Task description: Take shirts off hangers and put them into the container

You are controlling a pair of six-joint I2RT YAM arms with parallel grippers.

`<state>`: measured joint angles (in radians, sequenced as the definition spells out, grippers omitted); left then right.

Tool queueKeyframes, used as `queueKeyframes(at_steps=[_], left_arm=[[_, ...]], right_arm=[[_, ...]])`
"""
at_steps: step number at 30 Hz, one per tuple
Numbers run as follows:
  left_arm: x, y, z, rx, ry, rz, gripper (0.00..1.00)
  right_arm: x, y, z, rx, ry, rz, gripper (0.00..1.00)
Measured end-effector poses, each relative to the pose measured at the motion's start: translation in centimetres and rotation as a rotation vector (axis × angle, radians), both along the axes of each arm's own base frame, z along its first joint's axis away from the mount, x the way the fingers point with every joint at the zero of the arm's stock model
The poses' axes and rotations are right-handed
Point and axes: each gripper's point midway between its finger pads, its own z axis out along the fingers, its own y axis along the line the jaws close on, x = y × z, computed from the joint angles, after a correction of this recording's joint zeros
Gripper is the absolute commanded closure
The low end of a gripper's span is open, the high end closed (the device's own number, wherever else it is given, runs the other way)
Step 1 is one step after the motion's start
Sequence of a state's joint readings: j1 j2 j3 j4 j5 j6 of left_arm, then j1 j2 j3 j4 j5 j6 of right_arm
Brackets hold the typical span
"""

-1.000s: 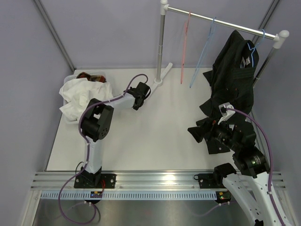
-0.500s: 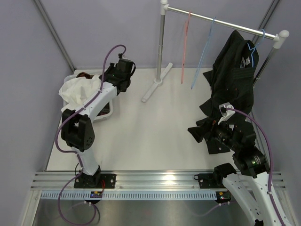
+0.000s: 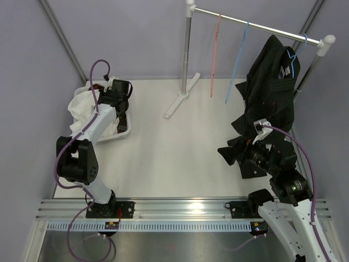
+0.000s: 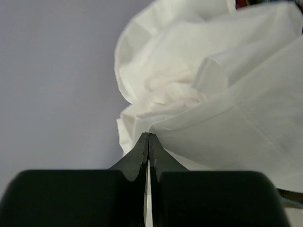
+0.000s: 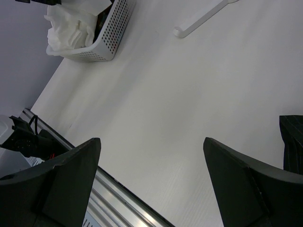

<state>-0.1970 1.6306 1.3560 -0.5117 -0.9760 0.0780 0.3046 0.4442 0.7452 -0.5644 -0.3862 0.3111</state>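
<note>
Left jaws are sitting pressed shut over the shallow white perforated plastic basket [image 5: 113, 33] at the surface's far-left corner. Their tips are right against the crumpled plain white shirt [image 4: 227, 109] lying in it; can't tell if any cloth is pinched. Right jaws are gaping wide, gripping nothing, over the bare white surface [image 5: 189, 94], well apart from the basket. Just beyond them the plain black shirt [image 3: 270, 87] is hanging on a light blue wire hanger [image 3: 293, 59] from the chrome rail [image 3: 262, 26].

— Whereabouts of the white shirt [image 3: 82, 112]?
— Crumpled in the white lattice basket [image 5: 112, 38], spilling over its left rim, with the plaid shirt [image 3: 97, 87] peeking out at the far end.
— And the black shirt [image 3: 270, 82]?
— Draped crookedly on the right blue hanger [image 3: 293, 59], beside the bare middle blue hanger [image 3: 236, 65] and the bare pink-red hanger [image 3: 214, 60].
</note>
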Motion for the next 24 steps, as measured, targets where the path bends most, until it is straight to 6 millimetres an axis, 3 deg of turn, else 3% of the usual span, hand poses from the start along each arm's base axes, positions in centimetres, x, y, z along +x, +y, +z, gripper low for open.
queueKeyframes(at_steps=[6, 9, 18, 24], left_arm=[[-1.5, -0.8, -6.9, -0.086, 0.139, 0.019, 1.0], [-2.5, -1.4, -9.3, -0.145, 0.183, 0.019, 1.0], [-2.6, -2.3, -14.1, -0.203, 0.306, 0.027, 1.0], [-2.8, -2.7, -14.5, -0.242, 0.311, 0.026, 0.97]], right_arm=[[0.0, 0.0, 0.0, -0.001, 0.002, -0.001, 0.01], [0.0, 0.0, 0.0, -0.001, 0.001, -0.001, 0.01], [-0.1, -0.1, 0.1, 0.001, -0.006, -0.002, 0.01], [-0.1, -0.1, 0.1, 0.002, -0.007, -0.002, 0.0]])
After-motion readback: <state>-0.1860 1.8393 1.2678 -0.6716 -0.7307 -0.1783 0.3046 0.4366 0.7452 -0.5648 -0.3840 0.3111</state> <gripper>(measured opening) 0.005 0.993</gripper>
